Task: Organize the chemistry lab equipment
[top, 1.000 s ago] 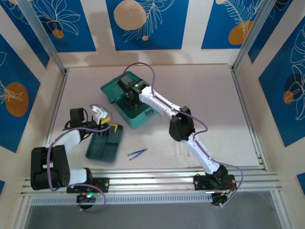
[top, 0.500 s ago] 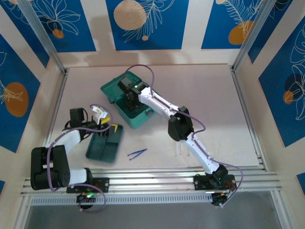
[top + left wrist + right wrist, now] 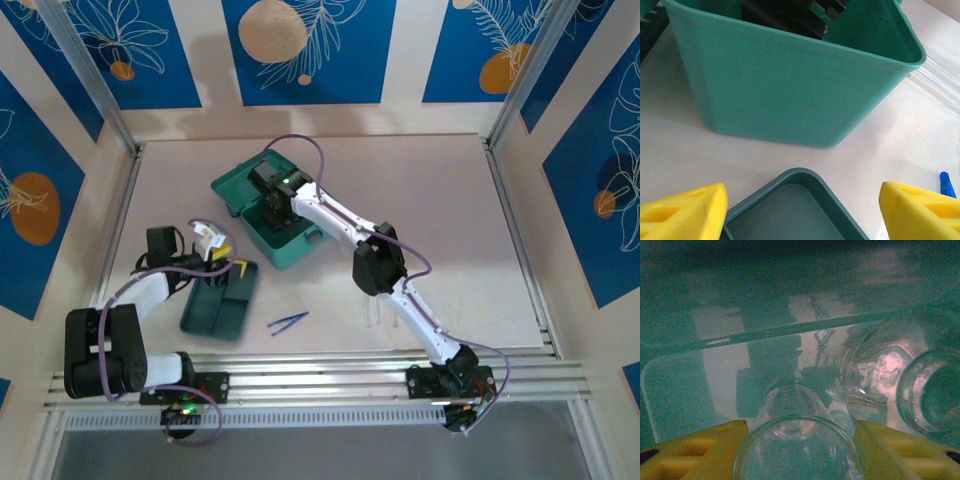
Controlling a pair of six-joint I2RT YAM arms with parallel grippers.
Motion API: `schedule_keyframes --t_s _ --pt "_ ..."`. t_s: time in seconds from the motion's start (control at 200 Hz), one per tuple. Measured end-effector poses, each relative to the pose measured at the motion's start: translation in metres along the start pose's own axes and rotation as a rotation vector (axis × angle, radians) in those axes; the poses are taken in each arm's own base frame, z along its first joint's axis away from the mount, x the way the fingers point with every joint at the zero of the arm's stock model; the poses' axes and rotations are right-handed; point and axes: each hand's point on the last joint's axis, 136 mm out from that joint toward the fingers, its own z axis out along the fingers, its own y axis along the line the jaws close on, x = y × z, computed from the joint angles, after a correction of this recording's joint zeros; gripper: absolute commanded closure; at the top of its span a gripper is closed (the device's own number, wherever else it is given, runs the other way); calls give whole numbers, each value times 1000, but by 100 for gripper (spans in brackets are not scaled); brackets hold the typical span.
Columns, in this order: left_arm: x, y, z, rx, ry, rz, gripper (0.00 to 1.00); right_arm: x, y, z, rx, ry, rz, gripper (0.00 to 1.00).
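Right pincer (image 3: pixel 800 440), down inside the teal case (image 3: pixel 295 245) upper left of centre, grips the small glass beaker (image 3: pixel 790 405); next, I'd say, a gentle release. Left pincer (image 3: pixel 802 200) gapes above the green tray (image 3: pixel 800 172).

The right arm (image 3: pixel 340 215) slanted across the middle of the table (image 3: pixel 470 230), the right gripper (image 3: pixel 274 212) and its held beaker (image 3: pixel 797 440) crowding the teal case (image 3: pixel 295 245) beside other glassware (image 3: pixel 875 370). The case wall stood just ahead of the left gripper (image 3: pixel 800 212), fingers spread, the tray (image 3: pixel 805 174) rim beneath. The table's right half lay open.
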Motion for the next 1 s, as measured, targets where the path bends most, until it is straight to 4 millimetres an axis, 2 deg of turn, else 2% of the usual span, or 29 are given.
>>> schedule_keyframes --t_s 0.395,0.595,1.0 --pt "0 0 0 0 0 0 21 -4 1 2 -2 -11 3 38" --pt "0 0 0 0 0 0 21 -10 1 -3 -3 -31 6 32" --pt "0 0 0 0 0 0 21 -13 -4 -10 39 -52 -1 30"
